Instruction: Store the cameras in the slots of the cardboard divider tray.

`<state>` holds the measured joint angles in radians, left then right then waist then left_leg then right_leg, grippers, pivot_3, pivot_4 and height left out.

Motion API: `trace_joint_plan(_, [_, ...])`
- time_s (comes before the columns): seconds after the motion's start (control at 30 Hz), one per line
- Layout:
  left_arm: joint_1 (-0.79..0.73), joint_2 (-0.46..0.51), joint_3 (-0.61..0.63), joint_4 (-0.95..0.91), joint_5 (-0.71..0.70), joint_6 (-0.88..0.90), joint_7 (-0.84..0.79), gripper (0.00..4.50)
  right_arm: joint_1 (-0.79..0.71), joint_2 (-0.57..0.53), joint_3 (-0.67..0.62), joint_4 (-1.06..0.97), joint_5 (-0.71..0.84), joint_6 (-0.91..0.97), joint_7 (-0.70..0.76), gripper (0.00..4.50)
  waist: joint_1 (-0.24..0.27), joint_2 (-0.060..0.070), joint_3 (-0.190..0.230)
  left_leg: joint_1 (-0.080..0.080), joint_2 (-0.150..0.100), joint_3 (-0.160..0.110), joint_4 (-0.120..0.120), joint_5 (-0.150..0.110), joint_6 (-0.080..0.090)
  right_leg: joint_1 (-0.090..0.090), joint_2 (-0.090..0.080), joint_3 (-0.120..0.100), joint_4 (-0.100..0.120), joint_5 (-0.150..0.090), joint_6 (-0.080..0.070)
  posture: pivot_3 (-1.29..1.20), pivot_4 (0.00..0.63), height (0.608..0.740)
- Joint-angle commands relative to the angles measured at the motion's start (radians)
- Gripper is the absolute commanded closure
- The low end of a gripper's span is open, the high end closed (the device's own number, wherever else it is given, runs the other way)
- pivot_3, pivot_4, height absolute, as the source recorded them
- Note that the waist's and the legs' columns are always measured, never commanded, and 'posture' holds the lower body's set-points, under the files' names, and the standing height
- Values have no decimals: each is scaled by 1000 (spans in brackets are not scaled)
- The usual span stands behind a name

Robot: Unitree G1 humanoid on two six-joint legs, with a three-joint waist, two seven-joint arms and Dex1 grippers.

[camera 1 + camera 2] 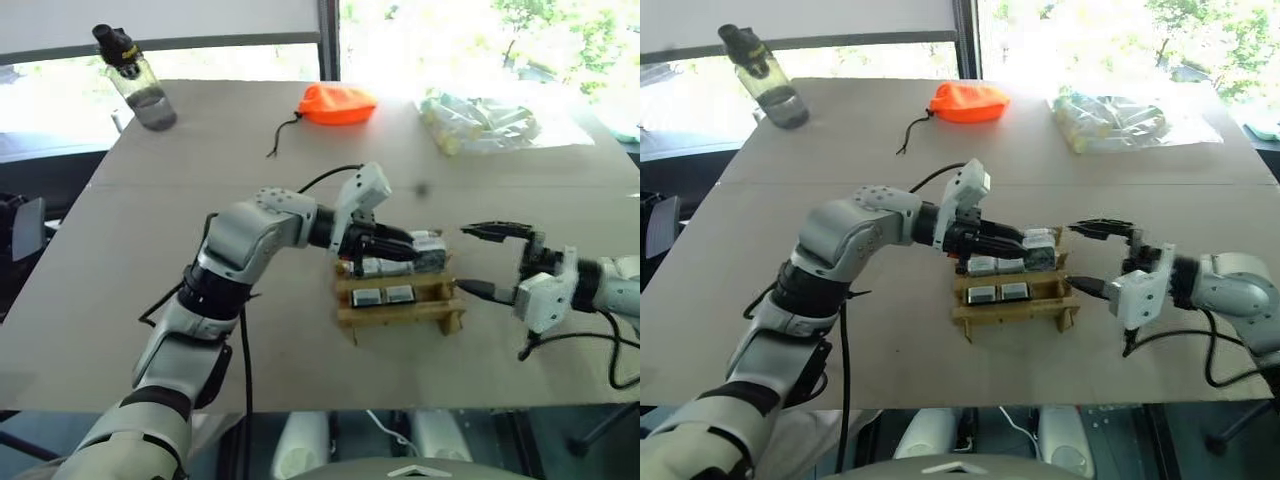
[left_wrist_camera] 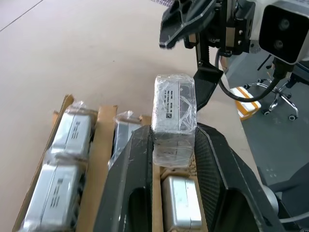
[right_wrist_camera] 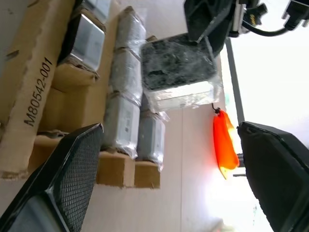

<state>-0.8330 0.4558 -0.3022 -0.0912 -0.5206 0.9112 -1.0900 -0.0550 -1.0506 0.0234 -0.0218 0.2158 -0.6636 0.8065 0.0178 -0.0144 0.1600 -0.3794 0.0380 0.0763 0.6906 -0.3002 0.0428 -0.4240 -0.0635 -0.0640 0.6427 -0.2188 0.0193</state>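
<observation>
Over the cardboard divider tray point(image 1: 400, 305), left gripper point(image 2: 174, 145) pinching a wrapped camera point(image 2: 174, 113); right gripper point(image 1: 487, 262) spread, empty; most slots already filled

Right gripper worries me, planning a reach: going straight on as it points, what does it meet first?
Probably the wrapped camera held by the left gripper above the cardboard divider tray; depth is unclear.

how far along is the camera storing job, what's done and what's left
Mostly done: the cardboard divider tray already holds several wrapped cameras across its rows. In hand: the left gripper is shut on one more camera above the tray. Left: seating it in a free slot. The right gripper hangs open beside the tray.
</observation>
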Motion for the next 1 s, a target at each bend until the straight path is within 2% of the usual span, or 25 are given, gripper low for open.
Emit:
trace_joint_plan(0.03, [11,-10,32,-46,-23,9,23,3832,165,-52,-158,-101,325,253,109,39,0,1,0,0,0,0,0,0,0,0,0,0,0,0,0,0,150,740])
trace_joint_plan(0.07, [19,-18,31,-60,-29,16,33,3832,245,-55,-198,-129,412,344,143,39,0,0,0,0,0,-1,0,0,0,1,-1,0,0,0,0,0,150,740])
trace_joint_plan(0.13, [37,-35,22,-94,-39,27,49,3832,388,-31,-256,-153,509,393,253,39,2,0,0,1,0,-3,0,0,0,3,0,-2,-1,0,0,0,150,740])
trace_joint_plan(0.23, [54,-53,-4,-120,-18,17,79,3832,451,19,-300,-142,569,480,309,39,-1,0,0,2,0,-5,0,0,1,6,0,-3,-3,0,0,0,150,740])
trace_joint_plan(0.37, [77,-50,-52,-155,19,-10,104,3832,413,58,-336,-35,623,535,508,39,-6,-1,0,6,-1,-1,2,-3,5,7,0,1,-2,0,1,0,150,740])
trace_joint_plan(0.47, [89,-40,-87,-173,60,-42,122,3832,385,72,-356,37,614,558,605,39,-3,-1,0,12,-1,-2,1,-4,7,12,1,0,-1,-1,2,0,150,740])
trace_joint_plan(0.63, [116,-13,-154,-188,149,-110,148,3832,307,130,-388,116,620,534,768,39,-2,0,0,12,0,-2,-1,-3,6,12,3,1,-1,0,0,0,150,740])
trace_joint_plan(0.73, [129,-5,-187,-176,205,-160,157,3832,253,145,-383,145,604,534,805,39,-3,0,0,12,0,0,-1,-1,2,12,2,2,-2,0,0,0,150,740])
trace_joint_plan(1.0, [130,-32,-200,-157,225,-186,152,3832,185,152,-348,178,585,495,808,39,-1,0,0,12,-1,-1,-1,-1,2,12,1,2,-2,0,0,0,150,740])
